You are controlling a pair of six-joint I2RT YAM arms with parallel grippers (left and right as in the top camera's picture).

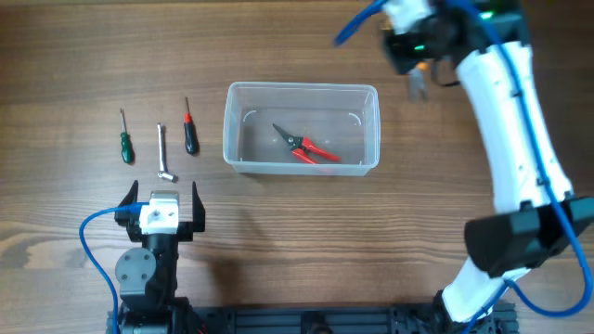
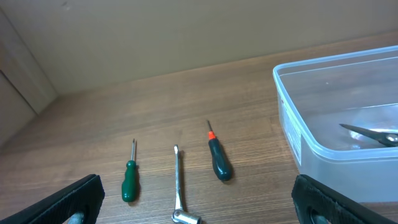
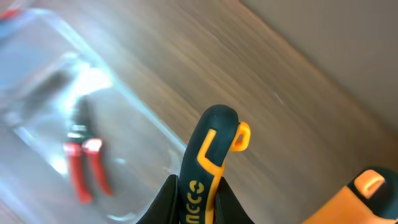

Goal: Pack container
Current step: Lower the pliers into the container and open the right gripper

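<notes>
The clear plastic container (image 1: 302, 89) stands mid-table and holds red-handled pliers (image 1: 311, 148). It also shows in the left wrist view (image 2: 292, 124) and, blurred, in the right wrist view (image 3: 37, 74), each time with the pliers (image 2: 373, 134) (image 3: 84, 168) inside. My right gripper (image 1: 418, 79) hovers beyond the container's far right corner. It is shut (image 3: 199, 196) on a dark hand tool with orange trim (image 3: 211, 149). My left gripper (image 1: 162, 211) is open and empty (image 2: 199, 208) at the near left.
Left of the container lie a green screwdriver (image 1: 125, 141) (image 2: 129, 180), a silver L-shaped socket wrench (image 1: 163, 153) (image 2: 179, 186) and a dark screwdriver with a red collar (image 1: 189, 130) (image 2: 217, 158). They lie just ahead of my left gripper.
</notes>
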